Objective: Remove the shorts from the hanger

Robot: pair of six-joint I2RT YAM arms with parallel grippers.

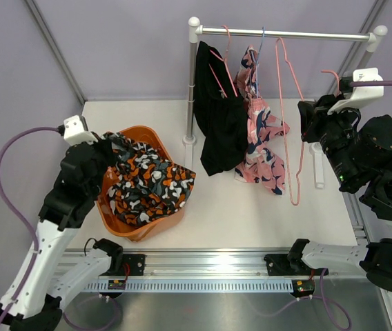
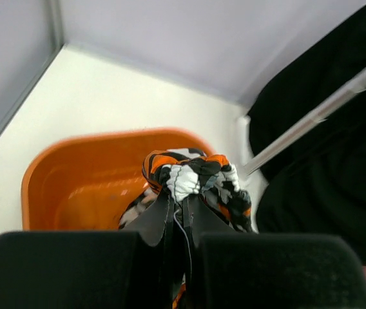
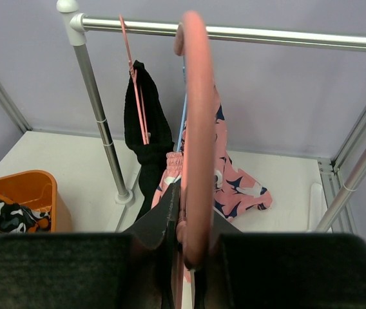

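Observation:
The orange, black and white camouflage shorts [image 1: 148, 183] hang over the orange basket [image 1: 123, 231]. My left gripper [image 1: 111, 150] is shut on their upper edge; the left wrist view shows the bunched cloth [image 2: 189, 174] between my fingertips [image 2: 182, 196]. The black shorts [image 1: 220, 131] hang on a pink hanger and the pink blotched shorts [image 1: 261, 141] on a blue one. My right gripper [image 1: 305, 114] is shut on an empty pink hanger [image 1: 294, 158]. The right wrist view shows this hanger [image 3: 194, 129] rising from the shut jaws [image 3: 192, 203].
The metal rail [image 1: 286, 33] on two posts spans the back of the white table. A white strip [image 1: 318, 165] lies at the right by the post. The basket stands at the left, its rim [image 2: 73, 187] below my left gripper. Grey walls enclose the table.

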